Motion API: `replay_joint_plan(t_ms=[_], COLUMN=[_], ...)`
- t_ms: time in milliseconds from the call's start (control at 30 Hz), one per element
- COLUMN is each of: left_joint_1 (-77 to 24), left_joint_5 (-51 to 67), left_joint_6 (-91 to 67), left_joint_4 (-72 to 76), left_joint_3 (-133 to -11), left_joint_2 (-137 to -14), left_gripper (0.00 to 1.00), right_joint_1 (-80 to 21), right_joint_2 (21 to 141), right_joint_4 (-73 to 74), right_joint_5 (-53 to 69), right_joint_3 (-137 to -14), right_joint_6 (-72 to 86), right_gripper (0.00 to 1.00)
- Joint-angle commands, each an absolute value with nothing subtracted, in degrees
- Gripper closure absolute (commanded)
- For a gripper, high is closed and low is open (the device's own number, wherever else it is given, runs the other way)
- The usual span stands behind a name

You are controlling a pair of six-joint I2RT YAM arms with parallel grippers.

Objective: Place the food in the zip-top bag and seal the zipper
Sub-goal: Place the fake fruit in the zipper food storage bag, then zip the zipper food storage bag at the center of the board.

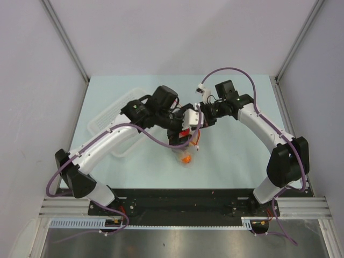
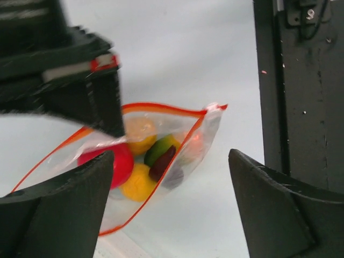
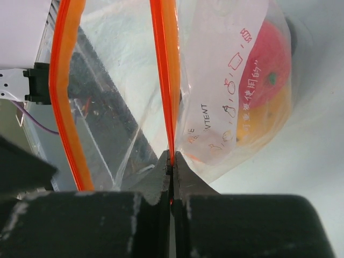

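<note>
Above the middle of the pale table (image 1: 231, 156), two robot arms meet over a small clear zip-top bag (image 2: 201, 137). The right gripper (image 3: 171, 161) is closed tight on one lip of the bag's mouth, pinching the red-orange zipper (image 3: 163, 80) between its fingers. The left gripper (image 2: 171, 156) is spread wide and holds nothing; it faces the bag from close by. The food (image 2: 145, 164) is already inside: red, yellow, green and dark purple toy pieces bunched at the bottom of the bag. The mouth gapes, its two orange lips well apart. Whether the bag's bottom rests on the table cannot be told. A white basket (image 1: 105, 122) sits behind the left arm.

Filling looks finished; sealing remains. The bag depends on a single pinch, so a tug from the left gripper could pull the strip free and tip the food out of the open mouth. If the left gripper closes on one lip only, or on the crinkly plastic below the strip, the tracks would not mate and the zipper would stay open.
</note>
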State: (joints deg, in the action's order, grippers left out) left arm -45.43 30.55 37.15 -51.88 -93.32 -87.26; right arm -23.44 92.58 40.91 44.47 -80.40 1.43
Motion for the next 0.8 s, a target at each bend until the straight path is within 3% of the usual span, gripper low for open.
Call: replay_joint_plan(t_ms=[0,67,133,200,600,633,767], left_joint_1=[-50.26,-51.41,-52.64,-53.52,-53.44,-53.44,-53.96], left_joint_5=[26.55,24.88,21.89,20.40,13.98,14.24,20.02], left_joint_6=[43.58,44.56,45.44,45.53,51.33,51.50,45.56], left_joint_4=[-53.00,-52.48,-52.21,-52.03,-49.92,-49.75,-49.83], left_joint_3=[-91.06,-90.36,-89.65,-89.65,-79.99,-79.81,-82.26], left_joint_2=[-88.15,-89.21,-89.82,-90.35,-84.90,-84.73,-85.87], left_gripper=[0.13,0.19,0.32,0.36,0.39,0.42,0.85], right_joint_1=[-24.78,-25.22,-26.01,-26.80,-28.04,-28.12,-28.65], right_joint_2=[89.74,89.74,89.65,89.82,91.32,91.32,92.19], right_joint_4=[42.80,43.85,44.21,44.82,47.29,47.11,43.87], right_joint_5=[46.76,46.93,46.85,46.76,46.93,46.93,46.76], right_joint_3=[-83.49,-84.11,-84.55,-85.08,-86.48,-86.48,-87.27], right_joint_6=[-1.30,-2.28,-3.51,-4.22,-7.73,-7.73,-5.72], right_gripper=[1.00,1.00,1.00,1.00,1.00,1.00,1.00])
